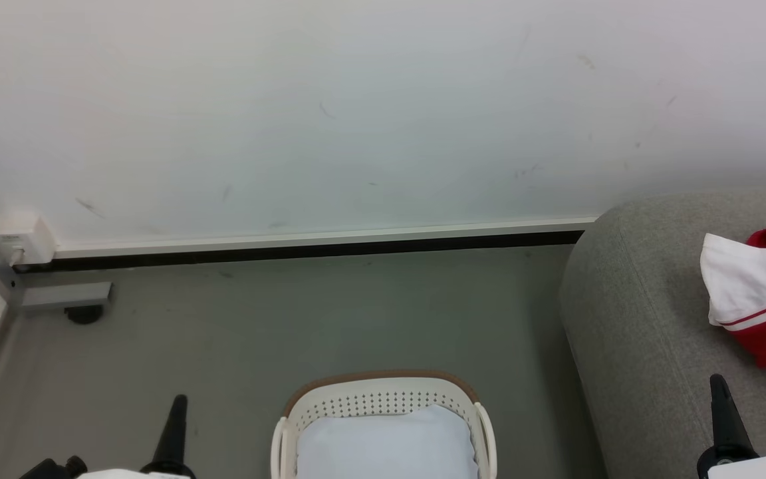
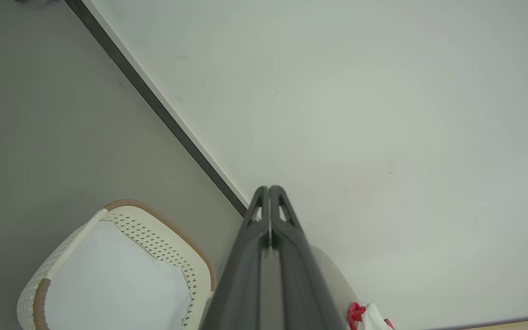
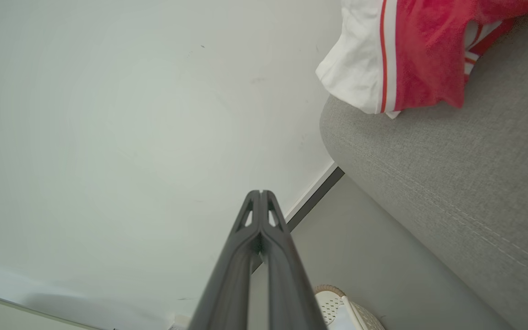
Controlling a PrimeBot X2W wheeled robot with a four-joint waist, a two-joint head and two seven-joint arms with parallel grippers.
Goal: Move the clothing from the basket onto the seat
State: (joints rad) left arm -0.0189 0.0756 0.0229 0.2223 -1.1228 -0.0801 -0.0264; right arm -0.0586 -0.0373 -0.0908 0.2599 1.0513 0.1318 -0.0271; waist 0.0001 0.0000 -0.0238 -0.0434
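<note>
left fingers (image 1: 175, 426) left of basket: closed, empty | basket (image 1: 383, 380): 1 pale pad (image 1: 386, 442), no garment | right fingers (image 1: 722, 412) right of basket: closed, empty | clothing (image 1: 765, 306) far right of basket, lying on seat (image 1: 629, 319) | step: transfer looks done | next: nothing to grasp

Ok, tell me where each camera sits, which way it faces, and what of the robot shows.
Head view: on the head, facing down at floor, wall, basket, and seat bearing the clothing; shut left gripper and right gripper show.
Left wrist view: along its closed fingers toward the wall, basket at lower left.
Right wrist view: along its closed fingers toward the wall, seat and clothing at right.
All views share basket, seat, clothing.
</note>
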